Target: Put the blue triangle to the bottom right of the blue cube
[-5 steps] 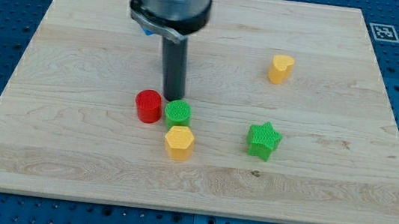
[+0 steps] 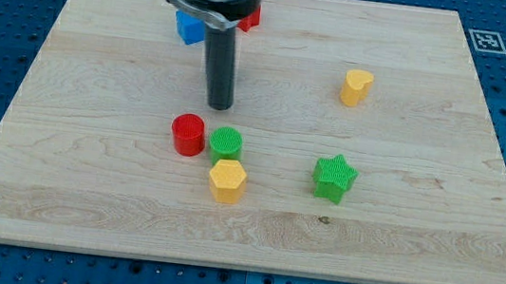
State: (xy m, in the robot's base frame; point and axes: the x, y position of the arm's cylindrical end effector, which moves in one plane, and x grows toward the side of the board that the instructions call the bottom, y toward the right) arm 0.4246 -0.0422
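My tip (image 2: 220, 106) stands on the board just above the red cylinder (image 2: 188, 134) and the green cylinder (image 2: 226, 143), apart from both. A blue block (image 2: 188, 28) shows at the view's top, partly hidden behind the arm's body; its shape cannot be made out. A red block (image 2: 250, 17) peeks out to the right of the arm at the top. No second blue block shows; the arm hides that area.
A yellow hexagon (image 2: 227, 179) lies just below the green cylinder. A green star (image 2: 334, 178) lies at the lower right. A yellow heart (image 2: 356, 86) lies at the right. The wooden board (image 2: 413, 246) sits on a blue perforated table.
My tip has moved towards the view's top, away from the green cylinder. More of the blue block and a red block now show beside the arm.
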